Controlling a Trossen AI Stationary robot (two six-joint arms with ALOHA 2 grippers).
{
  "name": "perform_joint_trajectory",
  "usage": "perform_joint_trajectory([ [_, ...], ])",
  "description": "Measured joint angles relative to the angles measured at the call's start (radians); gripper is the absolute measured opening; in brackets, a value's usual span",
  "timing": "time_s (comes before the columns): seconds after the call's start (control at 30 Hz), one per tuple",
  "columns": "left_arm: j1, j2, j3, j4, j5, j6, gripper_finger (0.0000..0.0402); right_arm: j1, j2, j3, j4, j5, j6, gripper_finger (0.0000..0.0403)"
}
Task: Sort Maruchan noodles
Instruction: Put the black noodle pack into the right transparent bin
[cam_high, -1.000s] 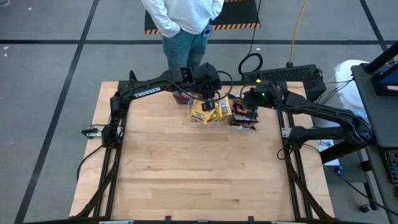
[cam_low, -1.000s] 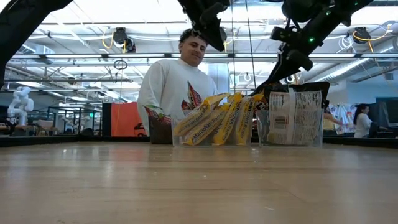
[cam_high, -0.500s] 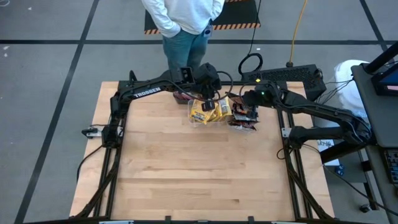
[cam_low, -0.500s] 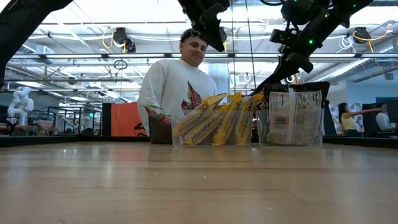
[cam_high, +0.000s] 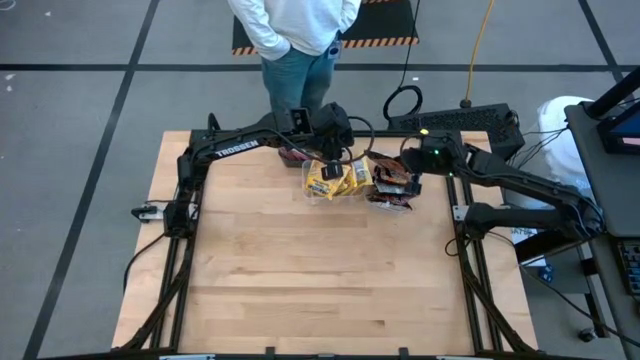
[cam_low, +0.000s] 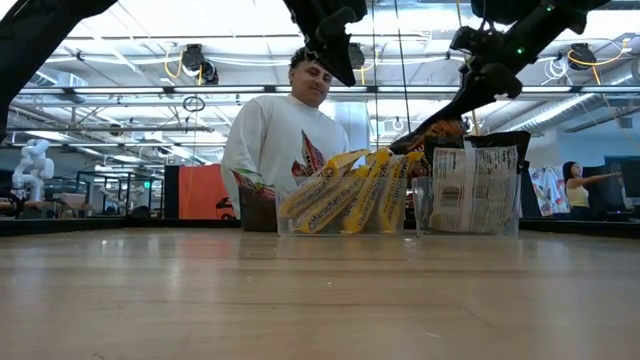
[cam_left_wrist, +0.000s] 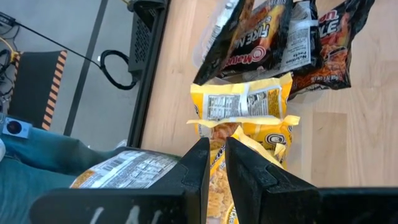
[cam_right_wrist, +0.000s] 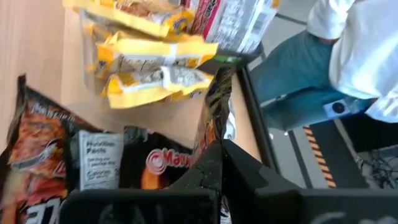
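The right gripper (cam_low: 478, 84) is pinching 1 dark packet (cam_low: 432, 135) by its top edge, hanging it just above the clear tub (cam_low: 468, 222) where the other dark packets (cam_high: 388, 192) are standing. It's probably gripping the edge so the flat packet can slot in upright beside them. The left gripper (cam_left_wrist: 214, 163) is hovering over the yellow packets (cam_high: 335, 178) in the neighboring tub, fingers nearly together with a narrow gap, holding nothing. A person (cam_low: 290, 150) is standing behind the table (cam_high: 300, 280).
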Motion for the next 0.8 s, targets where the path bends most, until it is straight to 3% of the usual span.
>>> perform_joint_trajectory([
  [0.4, 0.000, 0.000, 0.000, -0.003, 0.000, -0.013, 0.0058, 0.000, -0.048, -0.117, 0.202, -0.147, 0.003, 0.0000],
  [0.8, 0.000, 0.000, 0.000, -0.014, -0.001, -0.016, 0.0058, -0.038, -0.098, -0.225, 0.285, -0.155, 0.053, 0.0000],
])
